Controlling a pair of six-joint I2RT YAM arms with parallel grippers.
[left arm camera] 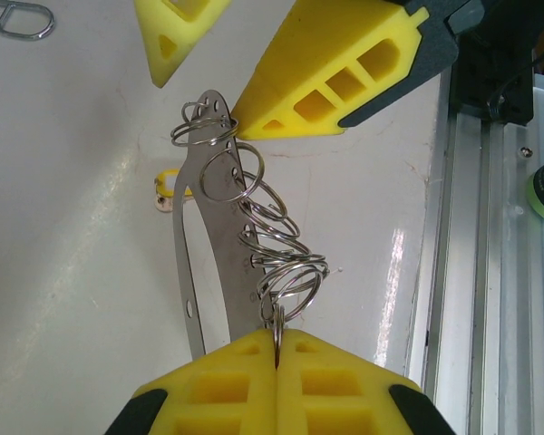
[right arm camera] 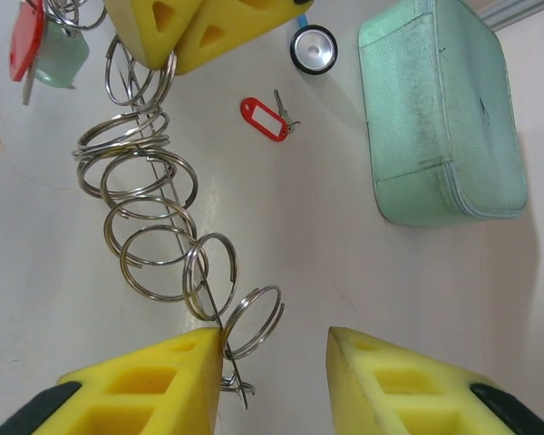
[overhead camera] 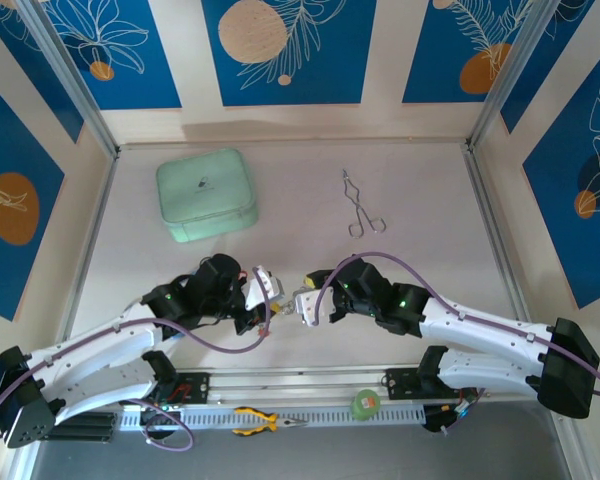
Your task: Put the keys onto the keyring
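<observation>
At the bottom edge of the left wrist view, left hand (left arm camera: 278,337) clenched tight, yellow fingers (left arm camera: 218,385) pressed flat together, grasping the keyring (left arm camera: 234,304) by its lower end. From there the keyring leaning up toward the top centre of the frame: flat grey strip, small holes along it, thinner side bowing out to the left. Strung along it, a run of split rings (left arm camera: 295,269), bunched and overlapping. At its upper tip, right hand (left arm camera: 195,100) closing in: one yellow finger touching from the right, the other off to the upper left, tip of the keyring between the two.

Over to the right wrist view: right hand at the bottom edge, released, jaws apart, nothing pinched. Lowest split ring in the gap, hard against the left-side finger. Chain of rings climbing to the upper left, up to the clenched fingers at the top edge.

As for the keys: red-tagged key (right arm camera: 265,118) flat on the tabletop (right arm camera: 344,227), upper centre, apart from the rings; red tag (right arm camera: 25,41) and pale green tag (right arm camera: 62,59) in the upper left corner beside the topmost rings, hooked on or not, impossible to tell. Back in the left wrist view, yellow tag (left arm camera: 166,186) on the tabletop just left of the keyring.

Upper right of the right wrist view, mint case (right arm camera: 444,118). From overhead, tongs (overhead camera: 358,205) upper centre-right, yellow-handled pliers (overhead camera: 263,421) at the bottom edge
</observation>
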